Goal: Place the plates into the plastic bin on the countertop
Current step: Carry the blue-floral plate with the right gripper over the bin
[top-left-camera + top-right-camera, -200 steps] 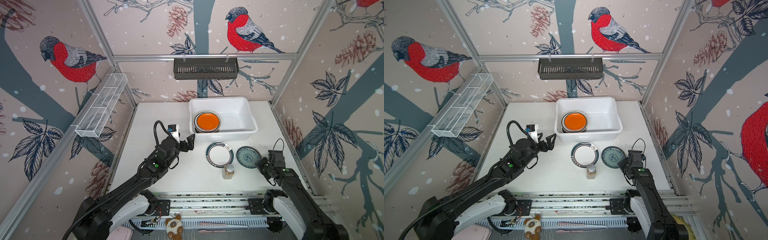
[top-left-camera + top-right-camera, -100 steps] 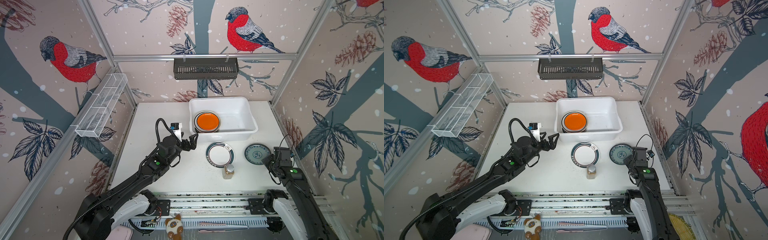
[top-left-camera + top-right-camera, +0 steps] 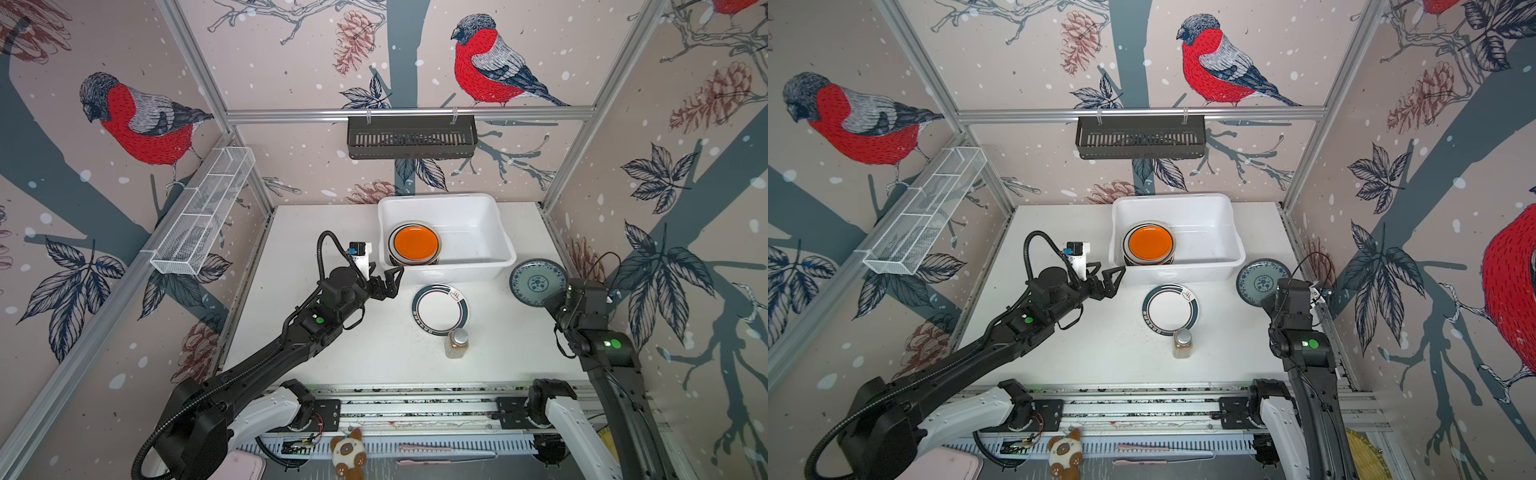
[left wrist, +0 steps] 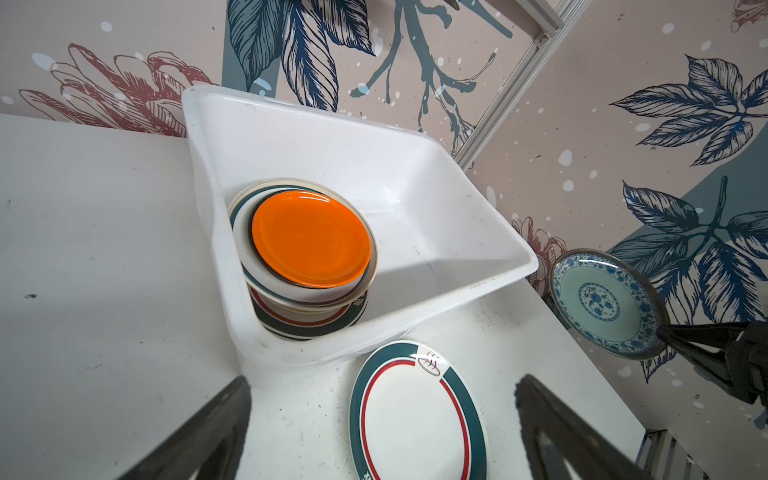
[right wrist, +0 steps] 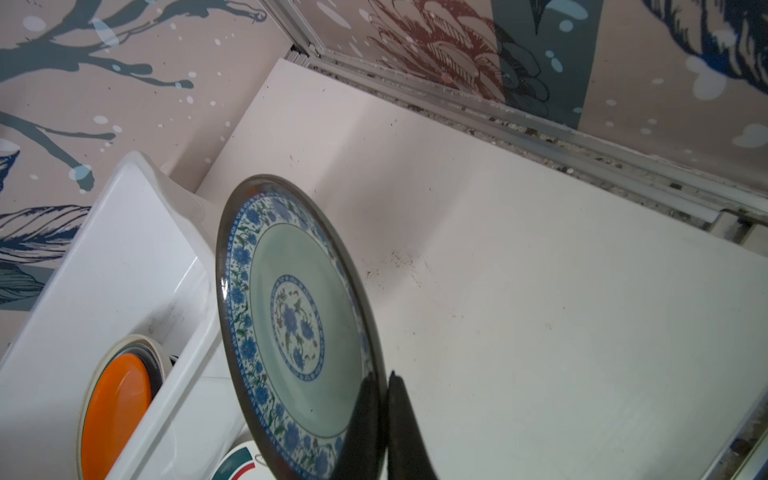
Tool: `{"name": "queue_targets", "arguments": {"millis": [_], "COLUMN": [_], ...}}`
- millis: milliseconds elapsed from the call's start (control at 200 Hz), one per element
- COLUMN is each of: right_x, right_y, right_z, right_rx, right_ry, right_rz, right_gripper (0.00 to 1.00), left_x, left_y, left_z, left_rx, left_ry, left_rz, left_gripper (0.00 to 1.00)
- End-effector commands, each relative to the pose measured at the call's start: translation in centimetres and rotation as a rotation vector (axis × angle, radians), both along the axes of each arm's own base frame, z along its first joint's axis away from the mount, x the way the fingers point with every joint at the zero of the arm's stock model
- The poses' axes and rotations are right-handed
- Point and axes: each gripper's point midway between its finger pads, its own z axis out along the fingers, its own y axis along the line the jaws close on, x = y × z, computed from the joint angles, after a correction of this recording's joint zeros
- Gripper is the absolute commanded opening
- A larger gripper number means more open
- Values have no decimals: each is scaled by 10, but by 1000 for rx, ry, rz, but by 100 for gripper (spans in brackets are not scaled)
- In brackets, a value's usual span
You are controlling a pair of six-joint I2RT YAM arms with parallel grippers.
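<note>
Inside the plastic bin [image 3: 478, 224], a stack of plates topped by the orange plate [image 3: 415, 243] sits at the bin's 9 o'clock end, so most of the job looks done. Two plates remain outside.

The blue-green patterned plate [image 3: 536, 280] hangs tilted, clear of the countertop [image 3: 332, 353], at 4 o'clock from the bin. Its rim is pinched in the clenched right gripper [image 5: 384, 415].

The teal-rimmed plate [image 3: 440, 308] lies flat at the bin's 6 o'clock, untouched. The left gripper [image 3: 388, 280] is spread wide and empty at that plate's 10 o'clock, and an amber bottle [image 3: 456, 343] stands at its 5 o'clock.

The plate's small rim emblem and faint marks on the bin wall show no legible lettering.
</note>
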Motion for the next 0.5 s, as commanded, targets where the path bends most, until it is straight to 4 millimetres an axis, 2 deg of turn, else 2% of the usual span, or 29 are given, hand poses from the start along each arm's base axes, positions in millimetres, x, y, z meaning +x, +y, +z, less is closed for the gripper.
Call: {"name": "queue_targets", "arguments": {"millis": [0, 210, 340, 495], "right_x": [17, 60, 86, 119], "right_y": [-3, 28, 59, 102], "right_z": [27, 73, 100, 117], "right_rx": [-50, -114, -131, -113], "right_ry": [-85, -167, -248, -293], "right_rz": [9, 118, 210, 354], "right_gripper": [0, 0, 0, 0], "left_x": [3, 6, 7, 8], "left_y": [0, 3, -1, 4], "left_z": [13, 6, 0, -3], "left_rx": [-38, -52, -44, -17], "left_ry": [-38, -1, 25, 37], "left_rz": [11, 42, 32, 52], "left_gripper": [98, 98, 98, 98]}}
